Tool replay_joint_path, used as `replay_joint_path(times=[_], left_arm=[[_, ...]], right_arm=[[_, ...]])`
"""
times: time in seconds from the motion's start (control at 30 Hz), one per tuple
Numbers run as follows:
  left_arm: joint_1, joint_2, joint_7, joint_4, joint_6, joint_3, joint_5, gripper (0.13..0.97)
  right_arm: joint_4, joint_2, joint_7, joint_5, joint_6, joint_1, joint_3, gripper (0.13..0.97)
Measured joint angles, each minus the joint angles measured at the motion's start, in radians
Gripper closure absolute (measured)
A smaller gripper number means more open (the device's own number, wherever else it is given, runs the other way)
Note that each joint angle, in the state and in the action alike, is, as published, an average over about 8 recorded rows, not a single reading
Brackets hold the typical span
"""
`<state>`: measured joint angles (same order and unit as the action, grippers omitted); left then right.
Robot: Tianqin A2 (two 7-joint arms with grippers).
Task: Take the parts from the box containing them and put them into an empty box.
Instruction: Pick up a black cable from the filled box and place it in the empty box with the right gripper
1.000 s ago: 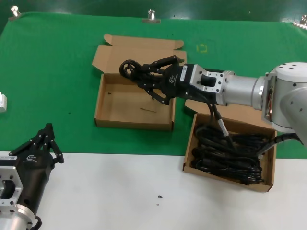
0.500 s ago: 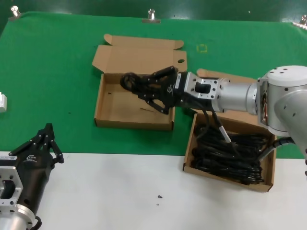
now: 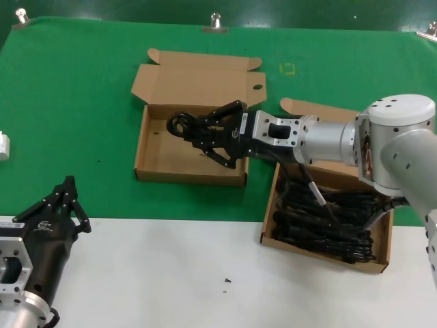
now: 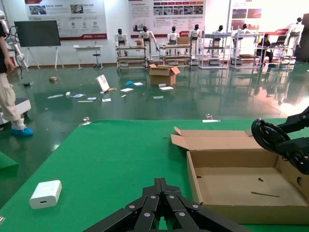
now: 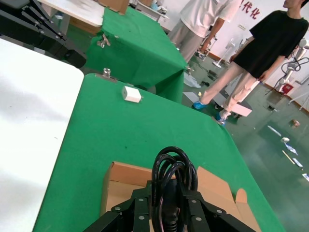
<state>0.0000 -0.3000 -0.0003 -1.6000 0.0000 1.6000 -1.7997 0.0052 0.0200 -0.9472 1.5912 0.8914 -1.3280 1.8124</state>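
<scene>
My right gripper (image 3: 202, 133) is shut on a coiled black power cord (image 3: 180, 125), holding it over the empty box (image 3: 158, 168), whose tan floor bears a thin dark line. In the right wrist view the cord (image 5: 172, 166) stands clamped between the fingers, above the box (image 5: 120, 176). The box containing the parts (image 3: 379, 256) sits at the right with several black cords (image 3: 328, 219) in it. My left gripper (image 3: 68, 193) is parked at the near left, shut and empty; it also shows in the left wrist view (image 4: 161, 185), with the empty box (image 4: 231, 208) and the held cord (image 4: 266, 136) beyond.
The empty box lies on a green mat (image 3: 75, 102) and the cord box partly on it, with their lids folded open at the back. A white table surface (image 3: 171, 273) runs along the front. A small white block (image 3: 3, 145) lies at the far left edge. Metal clamps (image 3: 215, 22) hold the mat's far edge.
My right gripper has moved down and slightly left with the cord, lowering it a little but still holding it well above the empty box's floor. The left arm has not moved.
</scene>
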Motion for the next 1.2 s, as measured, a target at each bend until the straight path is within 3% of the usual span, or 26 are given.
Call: replay_joint_path(times=[1.2], left_arm=[[0.000,0.000,0.000,0.000,0.000,0.000,0.000,0.958]], right_arm=[[0.004,-0.019,0.001,-0.021,-0.022,0.006,0.042,0.856]])
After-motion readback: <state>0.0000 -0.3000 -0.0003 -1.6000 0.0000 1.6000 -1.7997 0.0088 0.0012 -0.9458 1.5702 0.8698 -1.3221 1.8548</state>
